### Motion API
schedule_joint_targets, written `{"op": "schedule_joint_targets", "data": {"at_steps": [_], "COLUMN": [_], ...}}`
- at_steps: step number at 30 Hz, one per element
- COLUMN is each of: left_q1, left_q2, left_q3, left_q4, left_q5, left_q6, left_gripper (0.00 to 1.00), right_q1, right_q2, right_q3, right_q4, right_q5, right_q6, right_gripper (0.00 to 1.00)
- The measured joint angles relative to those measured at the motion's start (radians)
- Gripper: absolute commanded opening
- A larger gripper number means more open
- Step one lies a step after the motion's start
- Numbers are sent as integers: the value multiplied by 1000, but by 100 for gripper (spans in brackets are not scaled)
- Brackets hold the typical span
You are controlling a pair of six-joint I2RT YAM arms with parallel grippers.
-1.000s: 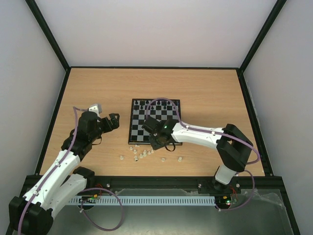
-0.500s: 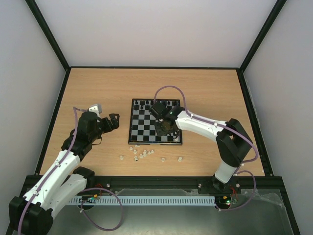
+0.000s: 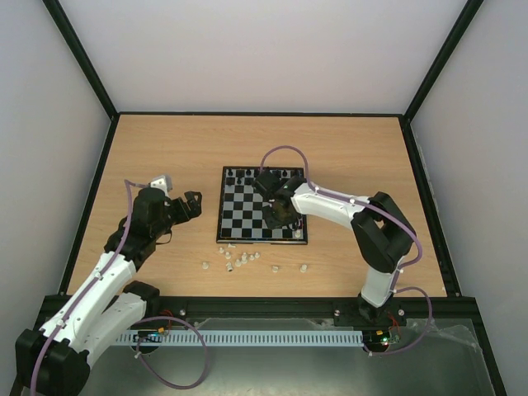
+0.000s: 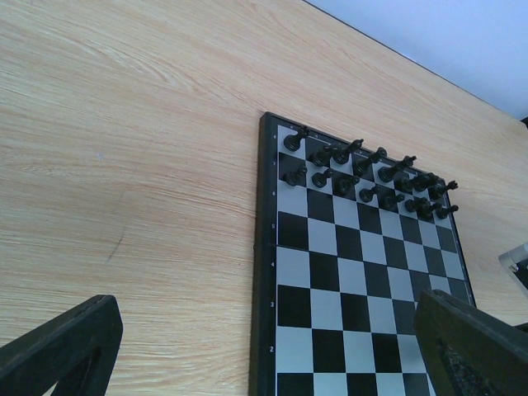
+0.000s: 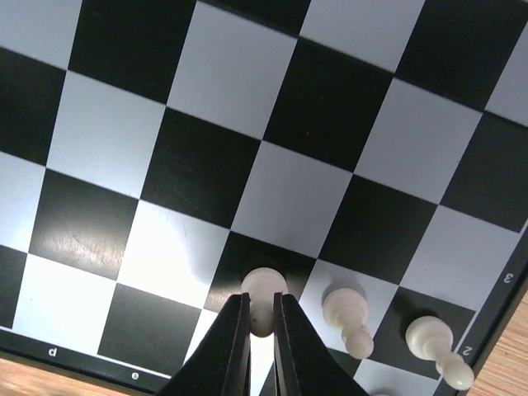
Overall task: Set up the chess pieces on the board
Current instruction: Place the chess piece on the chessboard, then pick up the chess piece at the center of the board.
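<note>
The board (image 3: 239, 211) lies mid-table, with black pieces (image 4: 363, 169) filling its two far rows. My right gripper (image 5: 261, 307) is shut on a cream-white pawn (image 5: 264, 285) whose base is at a black square in the second row from the near edge. Two more white pawns (image 5: 346, 312) (image 5: 433, 338) stand on the squares to its right. From above, the right gripper (image 3: 276, 216) hovers over the board's near right part. Several loose white chess pieces (image 3: 239, 261) lie on the table in front of the board. My left gripper (image 3: 191, 205) hangs open left of the board, holding nothing.
In the left wrist view the left fingers (image 4: 62, 346) frame the board's left edge (image 4: 262, 272) and bare wood. Two stray white pieces (image 3: 304, 268) (image 3: 205, 266) lie apart from the cluster. A dark frame (image 3: 256, 114) rims the table.
The right gripper has carried the pawn from the board's near edge inward over the board, then lowered it slightly. The left arm has not moved.
</note>
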Motion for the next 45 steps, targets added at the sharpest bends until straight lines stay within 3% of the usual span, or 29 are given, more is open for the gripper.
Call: {"op": "schedule_joint_targets", "data": {"at_steps": [2, 5, 16, 26, 34, 45], "left_q1": [0, 0, 0, 0, 0, 0], "left_q2": [1, 3, 9, 13, 11, -8], "left_q3": [0, 0, 0, 0, 0, 0], "left_q4": [0, 5, 7, 8, 8, 6], "left_q5": [0, 0, 0, 0, -6, -12], "left_q6": [0, 0, 0, -4, -5, -8], "left_gripper": [99, 99, 99, 100, 100, 100], "right_q1": [-7, -14, -16, 90, 189, 250], "right_q2": [2, 7, -11, -176, -159, -71], "right_q3": [5, 7, 8, 0, -100, -102], "right_q4": [5, 8, 9, 16, 42, 86], "right_q5": [-1, -3, -20, -68, -106, -110], "right_q6": [-3, -6, -15, 4, 46, 79], "right_gripper": [9, 21, 34, 31, 29, 29]}}
